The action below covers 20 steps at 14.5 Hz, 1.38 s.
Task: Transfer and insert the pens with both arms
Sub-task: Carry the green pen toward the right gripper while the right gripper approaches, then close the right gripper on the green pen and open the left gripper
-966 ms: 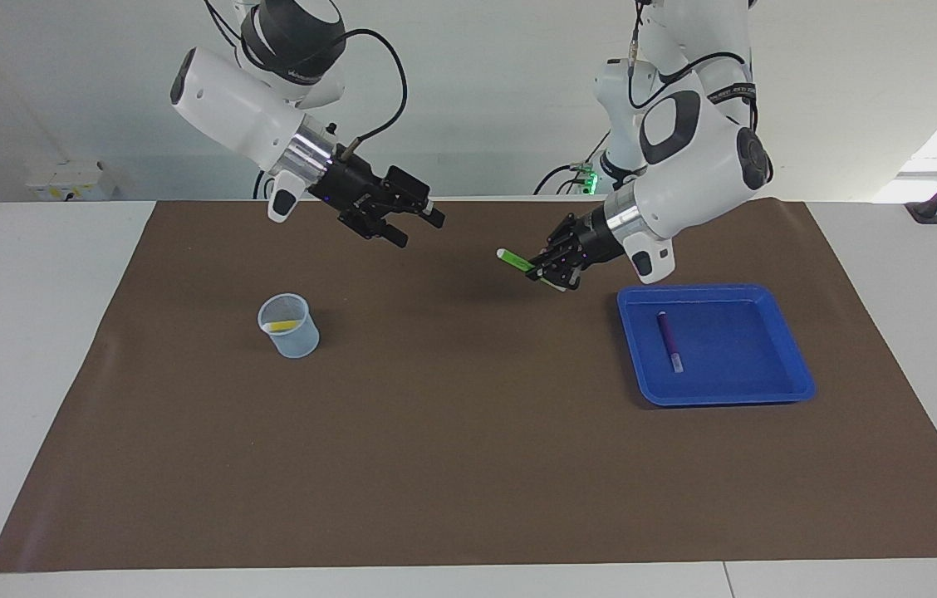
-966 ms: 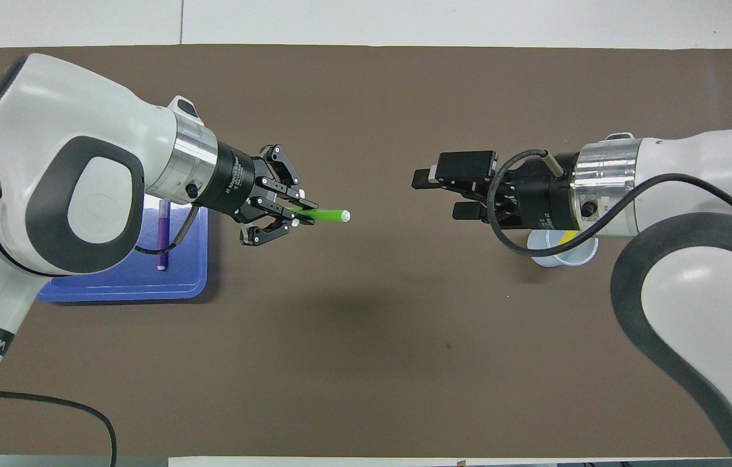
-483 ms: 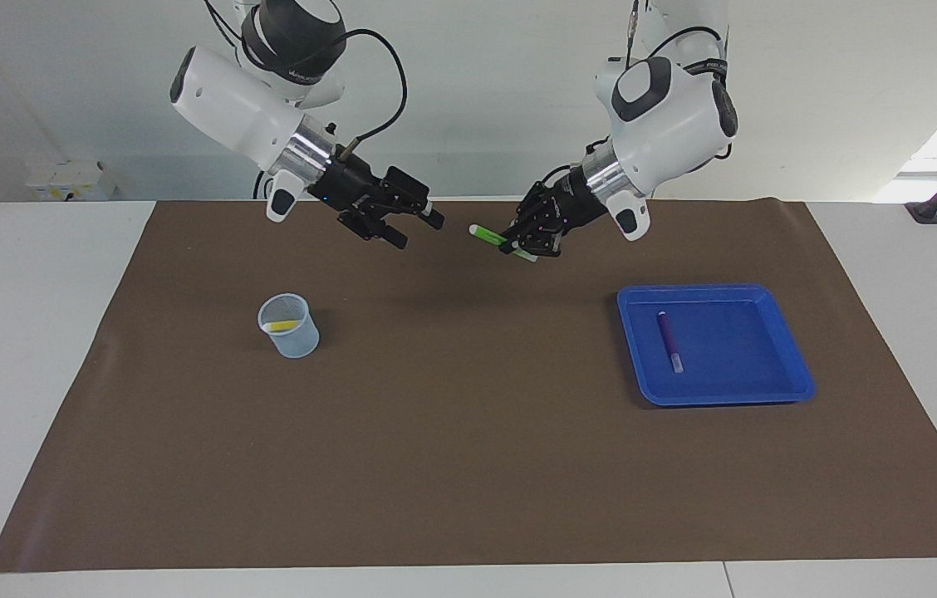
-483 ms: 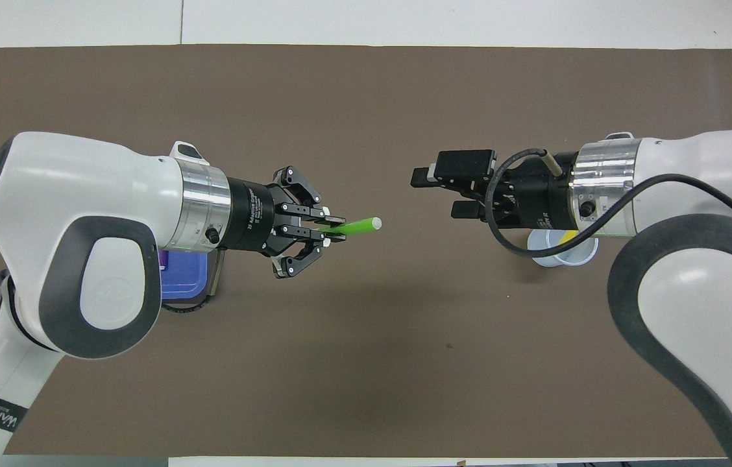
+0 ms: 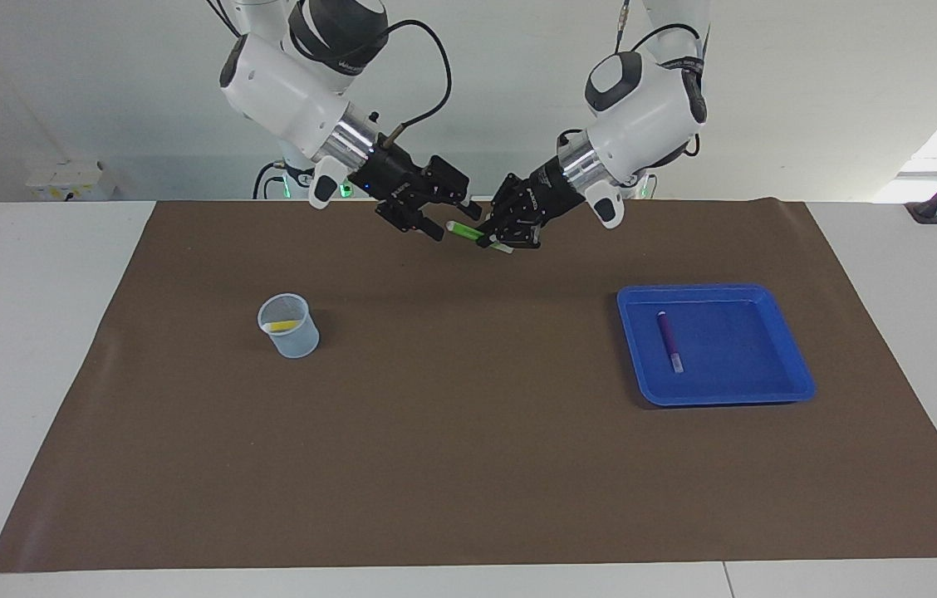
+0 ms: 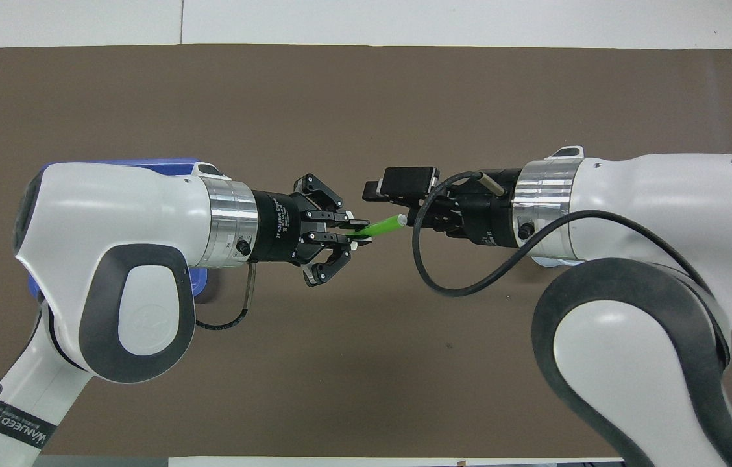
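While both my arms hang raised over the middle of the brown mat (image 5: 468, 465), my left claw (image 5: 508, 235) pinches the green pen (image 5: 467, 231) by its lower end, so the pen slants upward toward my other arm with its pale cap (image 6: 400, 220) leading. My right claw (image 5: 439, 218) meets it there with its fingers (image 6: 376, 190) spread, and the capped end reaches in between them; whether they touch the pen I cannot tell. In the overhead view the green pen (image 6: 379, 227) bridges the short gap between my left claw (image 6: 352, 231) and my right claw (image 6: 398, 204).

On the tabletop, toward my left arm's end of the mat, sits the blue tray (image 5: 776, 386), and the purple pen (image 5: 669, 340) lies flat inside it with its pale cap pointing away from me. From above, my left arm covers most of that tray (image 6: 145, 161).

Toward my right arm's end stands a small clear cup (image 5: 289, 325), upright on the mat, well apart from the tray. A yellow pen (image 5: 281, 325) rests inside it, leaning across the cup. From above, my right arm hides the cup almost wholly.
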{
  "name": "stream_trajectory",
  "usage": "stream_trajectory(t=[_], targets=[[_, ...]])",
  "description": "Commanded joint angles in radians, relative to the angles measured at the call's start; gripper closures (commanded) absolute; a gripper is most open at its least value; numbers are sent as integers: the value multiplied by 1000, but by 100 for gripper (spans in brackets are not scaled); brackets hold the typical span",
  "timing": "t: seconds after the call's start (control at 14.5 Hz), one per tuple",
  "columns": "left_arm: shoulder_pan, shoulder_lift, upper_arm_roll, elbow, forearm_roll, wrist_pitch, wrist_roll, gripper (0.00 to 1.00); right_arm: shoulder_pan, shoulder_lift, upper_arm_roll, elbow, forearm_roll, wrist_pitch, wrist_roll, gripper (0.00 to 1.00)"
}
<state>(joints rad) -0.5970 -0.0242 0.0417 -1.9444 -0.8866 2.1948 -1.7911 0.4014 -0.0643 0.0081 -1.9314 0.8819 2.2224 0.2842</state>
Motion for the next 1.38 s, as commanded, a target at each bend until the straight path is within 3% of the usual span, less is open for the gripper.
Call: stream_trajectory(t=[0.0, 0.28, 0.41, 0.48, 0.9, 0.97, 1.03, 1.31], targets=[[-14, -28, 12, -34, -35, 26, -22, 100, -3, -14, 3, -24, -18, 13, -25, 17], [-7, -39, 12, -45, -38, 28, -22, 100, -3, -15, 1, -26, -18, 13, -27, 56], [-6, -40, 12, -47, -54, 28, -22, 100, -3, -19, 3, -37, -18, 11, -27, 90], [-6, -40, 12, -47, -54, 28, -22, 100, -3, -25, 3, -41, -18, 7, -28, 100], [-4, -40, 12, -47, -63, 31, -25, 100, -10, -25, 1, -38, -41, -35, -34, 100], [-4, -40, 14, -47, -63, 33, -24, 67, -15, -25, 1, -34, -63, -55, -36, 100], [-4, -42, 14, -47, -63, 36, -21, 1, -18, -23, 0, -29, -82, -79, -52, 100], [-4, -42, 15, -47, -63, 39, -22, 0, -84, -16, -4, 17, -210, -197, -74, 100]])
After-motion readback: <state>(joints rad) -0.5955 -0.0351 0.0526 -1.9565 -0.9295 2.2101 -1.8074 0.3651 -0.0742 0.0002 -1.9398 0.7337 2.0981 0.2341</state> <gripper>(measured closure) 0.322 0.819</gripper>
